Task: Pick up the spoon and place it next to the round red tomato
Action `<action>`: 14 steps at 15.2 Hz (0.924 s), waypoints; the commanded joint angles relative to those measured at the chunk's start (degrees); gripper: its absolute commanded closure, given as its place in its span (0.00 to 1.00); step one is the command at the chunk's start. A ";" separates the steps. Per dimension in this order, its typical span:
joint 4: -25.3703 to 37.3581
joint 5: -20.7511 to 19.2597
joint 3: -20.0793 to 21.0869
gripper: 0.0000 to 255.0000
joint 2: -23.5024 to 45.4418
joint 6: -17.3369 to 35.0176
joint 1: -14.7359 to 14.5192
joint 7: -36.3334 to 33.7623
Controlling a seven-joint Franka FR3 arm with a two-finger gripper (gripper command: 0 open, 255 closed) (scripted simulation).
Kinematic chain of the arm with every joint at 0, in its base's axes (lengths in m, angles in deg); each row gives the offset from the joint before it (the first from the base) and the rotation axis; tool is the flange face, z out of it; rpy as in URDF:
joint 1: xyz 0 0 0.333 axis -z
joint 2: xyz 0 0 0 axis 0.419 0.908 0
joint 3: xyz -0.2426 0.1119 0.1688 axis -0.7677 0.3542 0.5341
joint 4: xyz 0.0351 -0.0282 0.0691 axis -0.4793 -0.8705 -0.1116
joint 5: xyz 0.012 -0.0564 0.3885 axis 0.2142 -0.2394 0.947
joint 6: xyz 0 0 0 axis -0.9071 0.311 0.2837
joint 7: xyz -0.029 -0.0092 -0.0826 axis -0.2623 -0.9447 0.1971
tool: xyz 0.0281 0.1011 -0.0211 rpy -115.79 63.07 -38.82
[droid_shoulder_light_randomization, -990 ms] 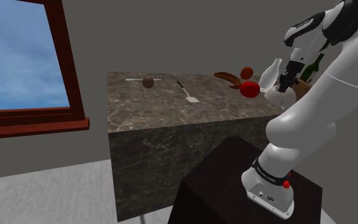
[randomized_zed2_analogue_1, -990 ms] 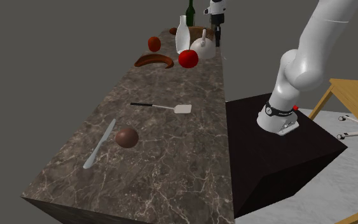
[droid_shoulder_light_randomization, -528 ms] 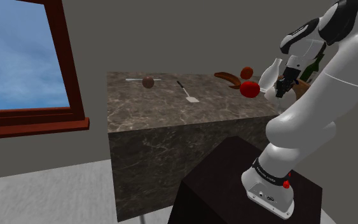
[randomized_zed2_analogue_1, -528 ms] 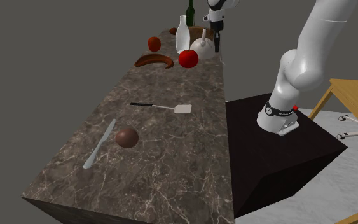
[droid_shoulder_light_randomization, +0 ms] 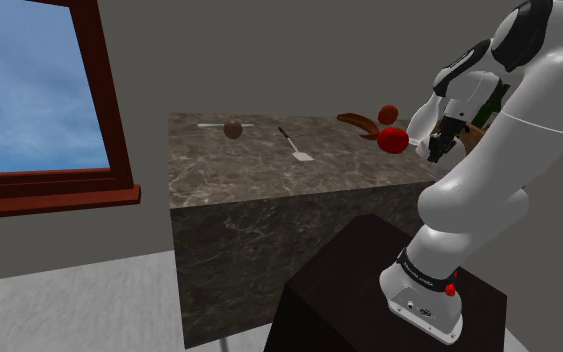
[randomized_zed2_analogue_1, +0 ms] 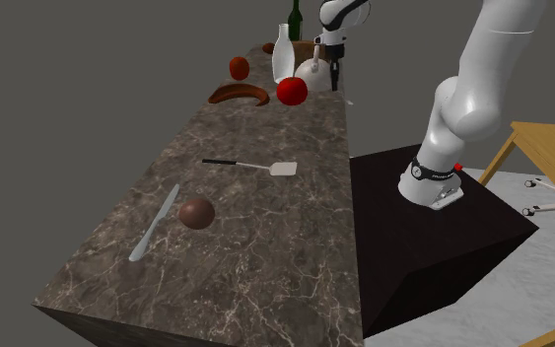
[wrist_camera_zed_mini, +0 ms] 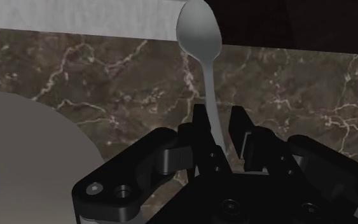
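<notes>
The light is soft and even, and rather dim overall. In the shoulder view the window [droid_shoulder_light_randomization: 29, 90] with its blue sky is the brightest patch. The bench [droid_shoulder_light_randomization: 249, 162] shows a paler top and a darker front face, and the stand [droid_shoulder_light_randomization: 339, 290] is almost black. The white arm [droid_shoulder_light_randomization: 489, 170] carries smooth grey shading toward its underside. In the second exterior view the bench top is lit evenly along its length, and the tomato [randomized_zed2_analogue_1: 292, 91] reads a saturated red. In the wrist view the spoon [wrist_camera_zed_mini: 199, 32] has a soft grey gradient across its bowl, and the hand [wrist_camera_zed_mini: 219, 122] is black with faint grey edges.
</notes>
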 commanded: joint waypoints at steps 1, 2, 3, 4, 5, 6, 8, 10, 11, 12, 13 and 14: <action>-0.79 0.81 -0.04 1.00 1.14 1.63 0.11 0.61; -1.16 1.17 -0.04 1.00 1.64 2.36 0.16 0.88; -1.52 1.55 -0.03 1.00 2.15 3.09 0.22 1.17; -1.87 1.94 -0.01 1.00 2.67 3.82 0.29 1.47; -2.21 2.35 0.01 1.00 3.22 4.54 0.35 1.78; -2.49 2.72 0.05 1.00 3.70 5.17 0.42 2.05; -2.49 2.72 0.06 1.00 3.70 5.17 0.43 2.05; -2.49 2.72 0.06 1.00 3.70 5.17 0.43 2.05; -2.49 2.72 0.06 1.00 3.70 5.17 0.43 2.05; -2.49 2.72 0.06 1.00 3.70 5.17 0.43 2.05; -2.49 2.72 0.06 1.00 3.70 5.17 0.43 2.05; -2.49 2.72 0.05 0.00 3.70 5.17 0.43 2.05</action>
